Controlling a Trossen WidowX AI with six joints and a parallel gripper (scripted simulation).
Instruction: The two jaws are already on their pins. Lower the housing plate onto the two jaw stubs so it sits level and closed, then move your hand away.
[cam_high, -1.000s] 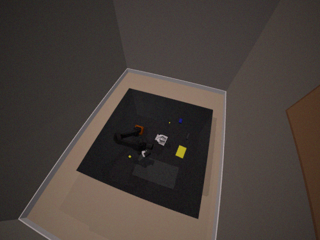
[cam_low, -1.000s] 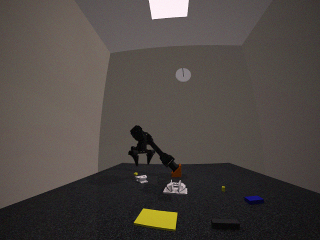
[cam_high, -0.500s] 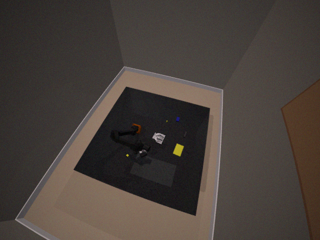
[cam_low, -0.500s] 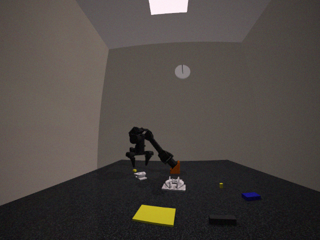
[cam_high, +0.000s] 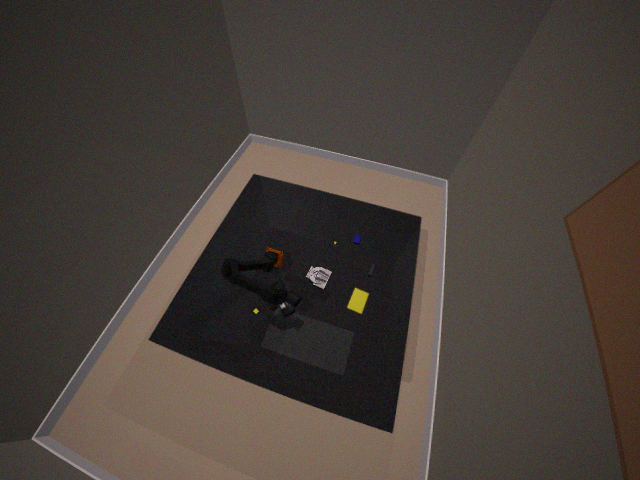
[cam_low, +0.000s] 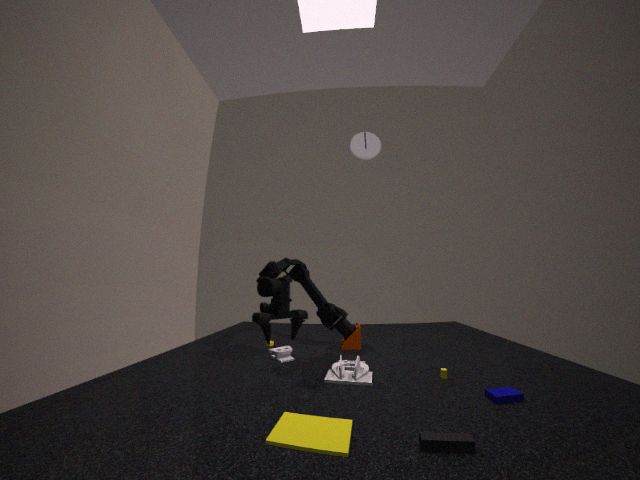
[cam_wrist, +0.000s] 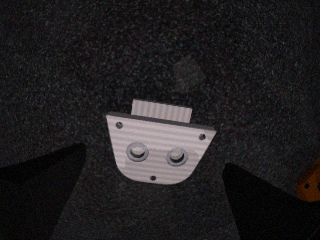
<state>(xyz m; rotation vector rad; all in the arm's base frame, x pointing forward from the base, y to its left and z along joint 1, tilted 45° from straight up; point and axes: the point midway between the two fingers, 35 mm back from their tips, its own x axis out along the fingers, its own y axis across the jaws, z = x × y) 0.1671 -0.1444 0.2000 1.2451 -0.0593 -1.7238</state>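
Note:
The white housing plate (cam_high: 283, 305) (cam_low: 282, 352) (cam_wrist: 157, 140) lies on the dark table, apart from the jaw assembly. In the wrist view its face shows two ringed holes and three small holes, with a ribbed block at its upper edge. My gripper (cam_low: 281, 341) (cam_wrist: 158, 162) is open and empty, pointing down above the plate, with one finger on either side of it in the wrist view. The white base with the two upright jaws (cam_high: 318, 276) (cam_low: 349, 378) stands to the right of the plate in the exterior view; it is not in the wrist view. The pins and stubs are too small to tell apart.
An orange bracket (cam_high: 278, 253) (cam_low: 352, 338) (cam_wrist: 311, 185) stands by the arm's base. A yellow slab (cam_high: 357, 300) (cam_low: 311, 432), a blue block (cam_high: 357, 239) (cam_low: 504, 395) and a black bar (cam_high: 371, 270) (cam_low: 447, 443) lie beyond the jaws. Small yellow pieces (cam_high: 255, 311) (cam_low: 443, 373) lie on both sides.

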